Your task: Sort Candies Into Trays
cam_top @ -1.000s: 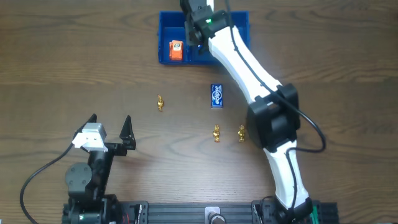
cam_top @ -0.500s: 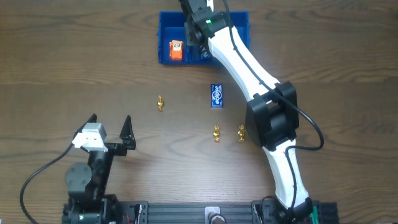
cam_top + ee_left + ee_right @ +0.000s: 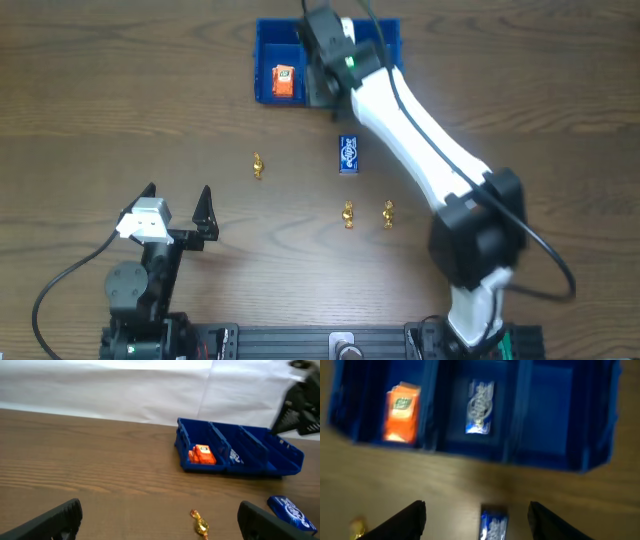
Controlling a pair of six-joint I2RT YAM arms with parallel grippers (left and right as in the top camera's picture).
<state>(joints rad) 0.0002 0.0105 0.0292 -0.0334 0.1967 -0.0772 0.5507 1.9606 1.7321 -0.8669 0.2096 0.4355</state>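
Note:
A blue three-compartment tray (image 3: 385,40) stands at the table's far side. Its left compartment holds an orange candy (image 3: 284,81) (image 3: 400,412) (image 3: 202,454), and its middle one a blue-wrapped candy (image 3: 480,406). Another blue candy (image 3: 347,154) (image 3: 492,525) lies on the wood in front of the tray. Three gold candies (image 3: 258,165) (image 3: 347,214) (image 3: 388,212) are scattered nearer. My right gripper (image 3: 322,55) (image 3: 479,521) hangs open and empty above the tray's front edge. My left gripper (image 3: 178,205) (image 3: 160,525) is open at the near left.
The tray's right compartment (image 3: 557,410) looks bare. In the left wrist view the tray (image 3: 280,460), one gold candy (image 3: 200,522) and the loose blue candy (image 3: 290,512) lie ahead, with a white backdrop behind the table.
My right arm's elbow swung to the right and its gripper drew back a little from over the tray toward the near side. The left arm and the candies stayed put.

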